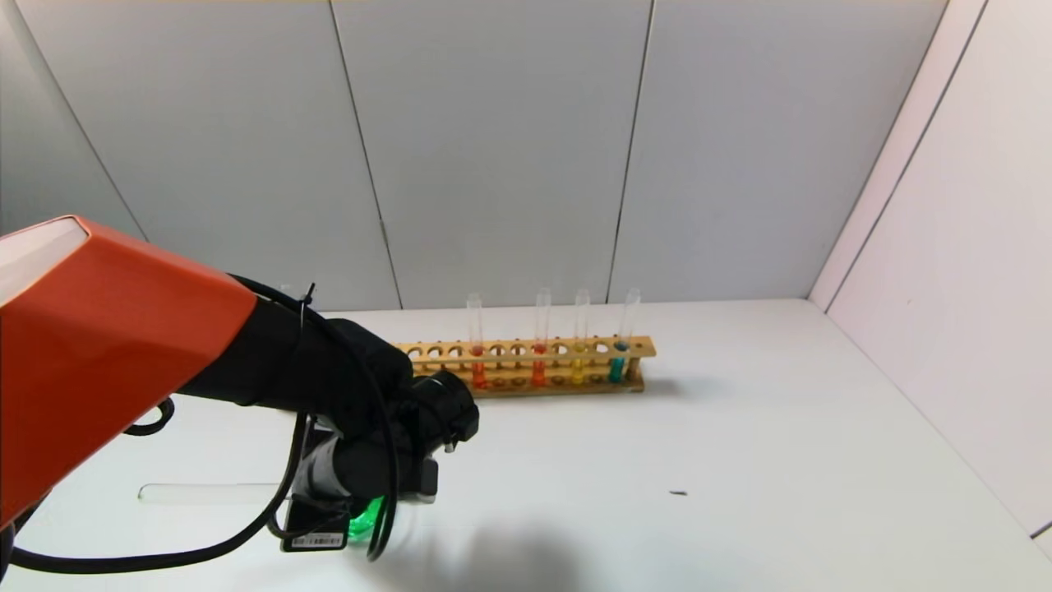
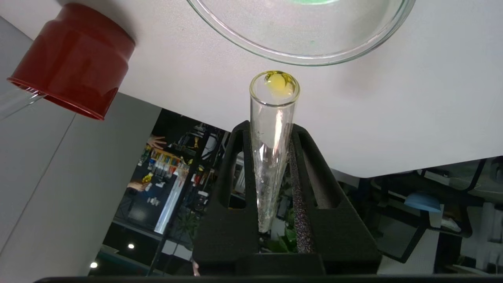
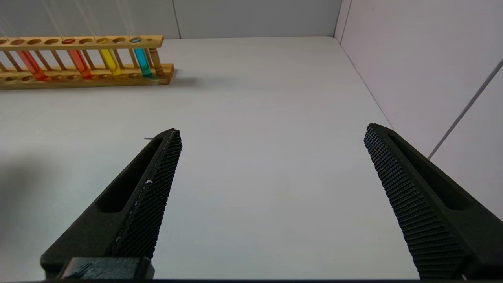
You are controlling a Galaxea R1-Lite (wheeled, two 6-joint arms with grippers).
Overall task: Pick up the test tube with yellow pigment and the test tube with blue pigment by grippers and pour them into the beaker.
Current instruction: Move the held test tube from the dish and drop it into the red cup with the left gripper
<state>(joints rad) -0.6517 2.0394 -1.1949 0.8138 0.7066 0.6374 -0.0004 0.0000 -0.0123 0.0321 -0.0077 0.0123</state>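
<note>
My left gripper [image 2: 271, 126] is shut on the test tube with yellow pigment [image 2: 273, 137]. The tube is nearly drained, with a yellow drop at its mouth close to the rim of the beaker [image 2: 314, 59]. In the head view the left wrist hides most of the beaker [image 1: 364, 520], where green liquid shows. A second yellow tube [image 1: 579, 362] and the test tube with blue pigment [image 1: 618, 360] stand in the wooden rack [image 1: 526, 349]. My right gripper [image 3: 272, 129] hangs open over bare table, with the rack [image 3: 82, 72] far off.
The clear tube [image 1: 205, 492] near the left arm is the one held in my left gripper. A dark red cup [image 2: 74, 59] stands beside the beaker. Two orange-red tubes [image 1: 477, 366] are in the rack. White walls close the back and right sides.
</note>
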